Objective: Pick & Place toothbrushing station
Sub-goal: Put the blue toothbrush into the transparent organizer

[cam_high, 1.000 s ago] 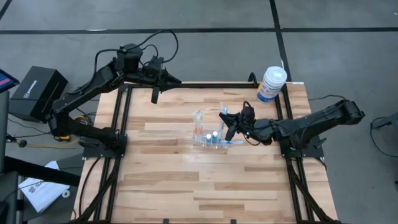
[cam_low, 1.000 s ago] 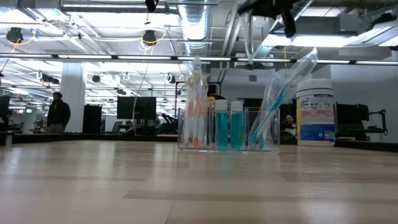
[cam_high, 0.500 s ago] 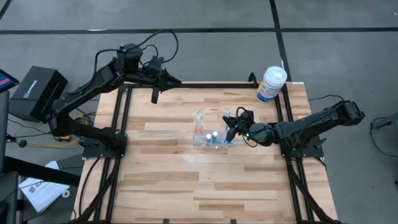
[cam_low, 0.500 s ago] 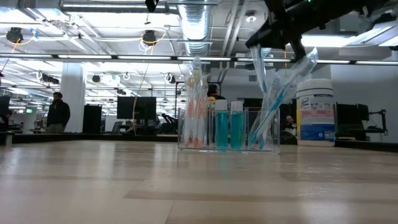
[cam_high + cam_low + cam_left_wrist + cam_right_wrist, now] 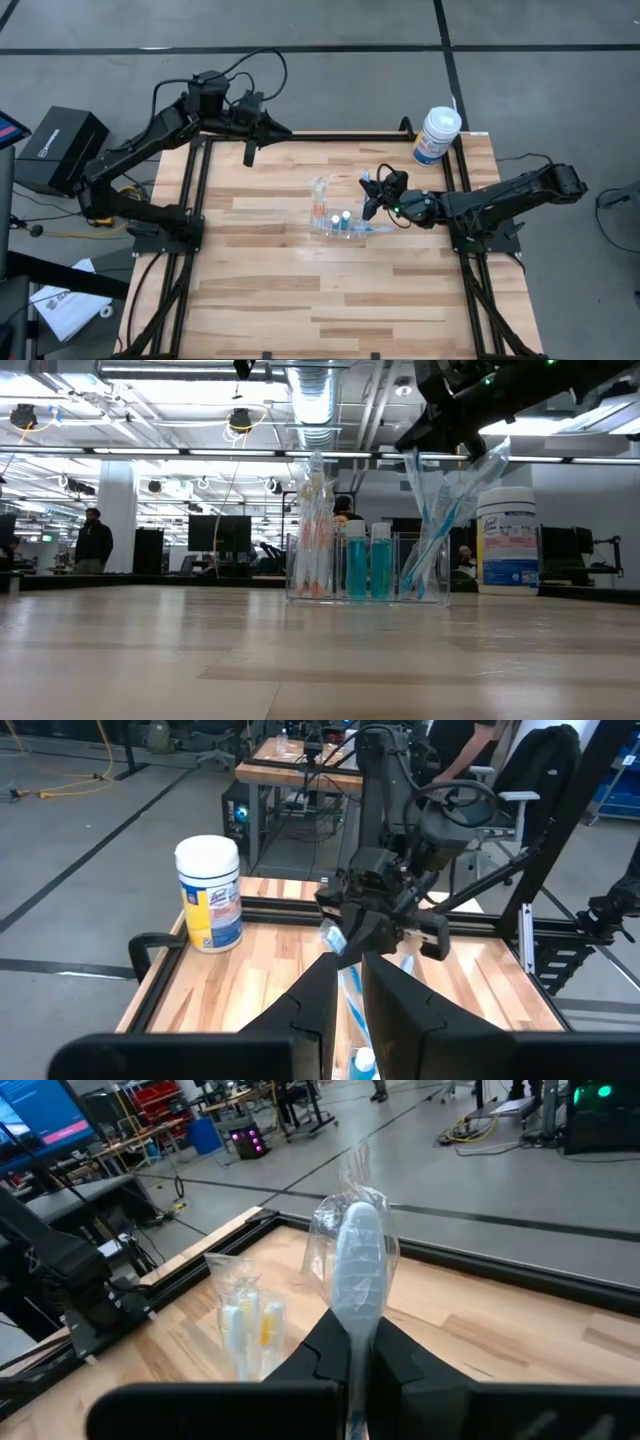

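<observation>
The clear toothbrushing station (image 5: 335, 220) (image 5: 365, 572) stands on its base mid-table. It holds orange toothbrushes (image 5: 315, 530), two teal bottles (image 5: 368, 560) and wrapped blue toothbrushes (image 5: 445, 510) that lean in its cup part. My right gripper (image 5: 372, 198) (image 5: 440, 435) is above the station's right end, shut on one wrapped toothbrush (image 5: 357, 1250). My left gripper (image 5: 250, 152) waits at the table's far left edge, fingers (image 5: 318, 1005) almost together and empty. My right gripper pinches the wrapped toothbrush near its upper end (image 5: 356, 1318) between its two fingers, wrapper and all. The fingers come from the table's right, slanting down. The toothbrush leans, and its lower end (image 5: 420, 575) stands in the station's cup part.
A white blue-labelled canister (image 5: 436, 135) (image 5: 507, 540) stands at the far right corner. Black frame rails (image 5: 196, 200) run along the table's left, right and far edges. Bare wood lies on the near half. People (image 5: 93, 540) show in the room behind.
My right gripper has come down over the station's right end to the tops of the wrapped toothbrushes, shifting a little toward the table's right edge. The station has stayed where it was.
</observation>
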You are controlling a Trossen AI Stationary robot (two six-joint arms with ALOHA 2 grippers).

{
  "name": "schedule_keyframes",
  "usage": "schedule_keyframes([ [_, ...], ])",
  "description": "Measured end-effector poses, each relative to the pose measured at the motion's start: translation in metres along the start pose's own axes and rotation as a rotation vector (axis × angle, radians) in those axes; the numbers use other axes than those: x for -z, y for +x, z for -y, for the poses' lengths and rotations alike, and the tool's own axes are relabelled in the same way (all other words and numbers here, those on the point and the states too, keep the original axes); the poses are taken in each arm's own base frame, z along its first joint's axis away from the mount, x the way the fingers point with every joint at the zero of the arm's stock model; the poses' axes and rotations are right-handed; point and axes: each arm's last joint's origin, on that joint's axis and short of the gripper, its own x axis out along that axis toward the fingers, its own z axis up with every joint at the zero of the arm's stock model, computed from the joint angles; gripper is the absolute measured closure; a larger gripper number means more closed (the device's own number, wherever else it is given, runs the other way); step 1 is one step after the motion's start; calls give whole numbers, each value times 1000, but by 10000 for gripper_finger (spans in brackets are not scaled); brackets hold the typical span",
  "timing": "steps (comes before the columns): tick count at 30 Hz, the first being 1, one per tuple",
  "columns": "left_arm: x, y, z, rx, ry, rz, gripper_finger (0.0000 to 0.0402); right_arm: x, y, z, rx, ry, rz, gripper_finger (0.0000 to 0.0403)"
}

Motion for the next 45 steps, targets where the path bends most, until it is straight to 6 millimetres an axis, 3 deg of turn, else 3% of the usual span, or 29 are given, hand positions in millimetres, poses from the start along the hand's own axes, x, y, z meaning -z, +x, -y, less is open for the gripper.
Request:
schedule_keyframes([
  [15,-1,6,11,39,25,-4,358,-6,5,-2,-46,-44,40,403],
  [29,0,6,11,40,18,-8,358,2,42,-4,-185,-36,105,403],
  [40,0,6,11,40,13,-14,358,-16,25,2,-175,-56,91,403],
  [45,0,6,11,40,14,-14,358,-13,18,3,-154,-65,27,403],
])
